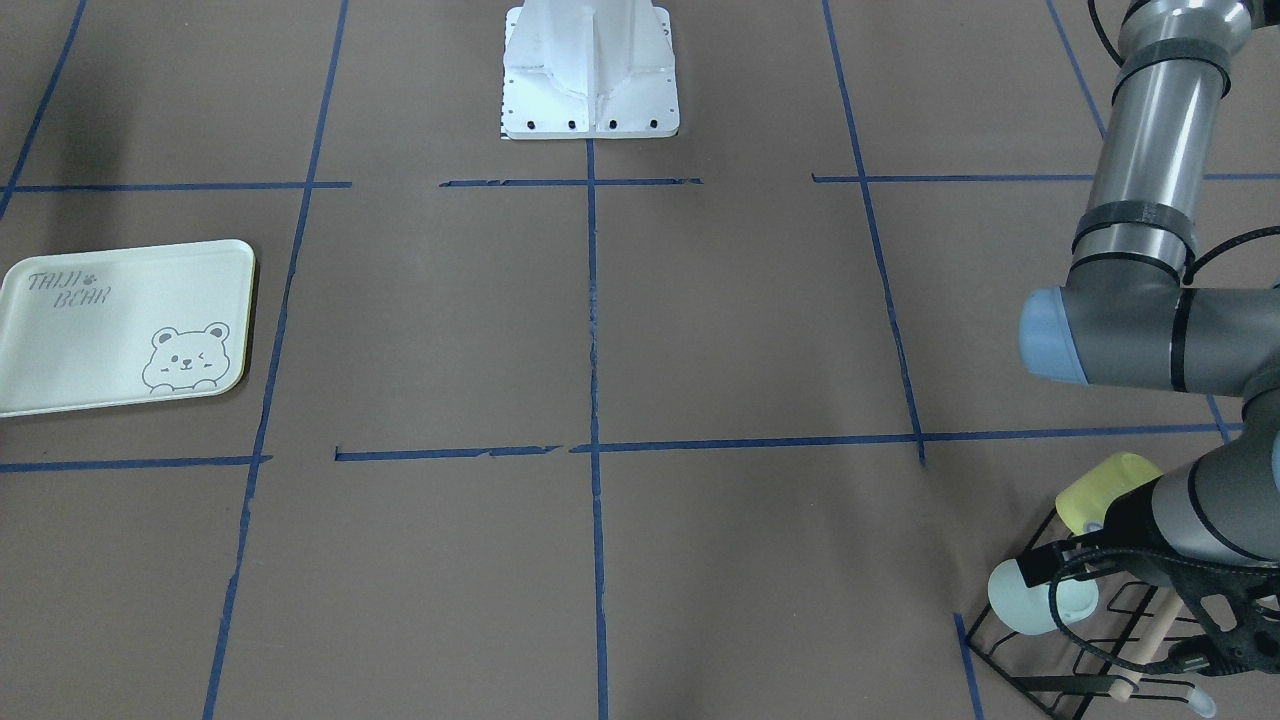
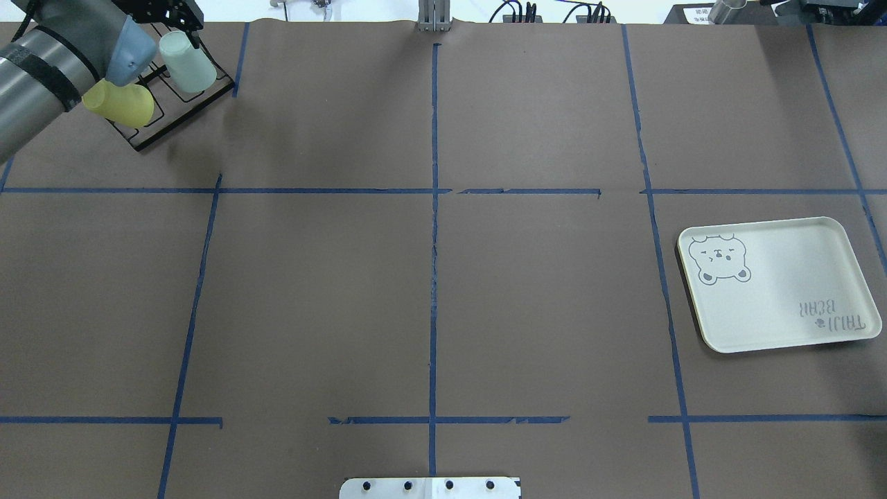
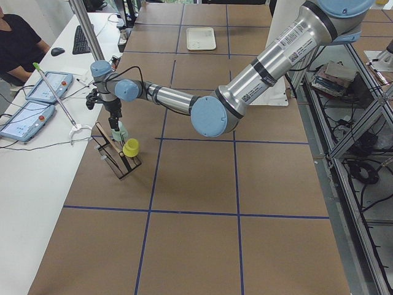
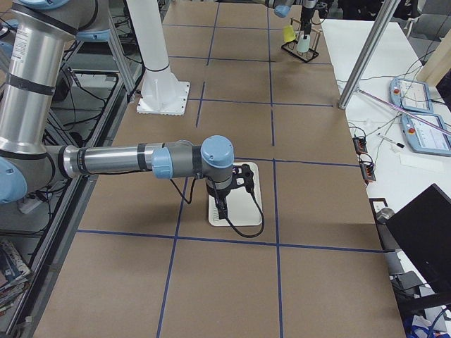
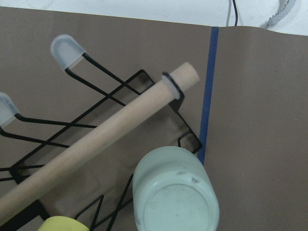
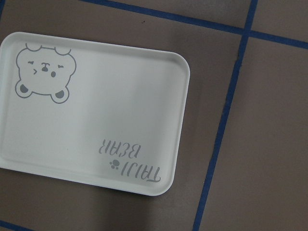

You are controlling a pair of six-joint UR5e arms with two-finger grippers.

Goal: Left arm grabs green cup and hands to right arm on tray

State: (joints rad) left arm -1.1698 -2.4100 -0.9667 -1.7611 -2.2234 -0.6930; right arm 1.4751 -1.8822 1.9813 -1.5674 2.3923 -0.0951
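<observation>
We find the green cup [image 2: 187,64] on a black wire rack [image 3: 116,155] at the far corner of the table [image 2: 312,277] on the robot's left. It sits tilted on the rack with its closed base turned up toward the left wrist camera. A yellow cup [image 2: 121,102] sits on the same rack just beside it, and a wooden dowel [image 5: 96,144] runs across the wires between the two rows of pegs. The left arm [image 3: 245,80] reaches out across the table to this corner, and the left claw [image 3: 115,123] hangs right above the green cup. In the front-facing view a black part of it seems to overlap the cup's upper side, though we cannot tell whether it touches. We also cannot tell how wide the left claw stands, as its own wrist view shows no fingers and the other views show only its body. The tray [image 2: 776,291] lies flat on the robot's right side of the table, well apart from the rack, inside a square of blue tape lines [image 2: 433,277]. The right arm [image 4: 113,160] holds the right claw [image 4: 222,205] over the tray, pointing down. Only the right-end view shows that claw, and we cannot tell its opening either.
</observation>
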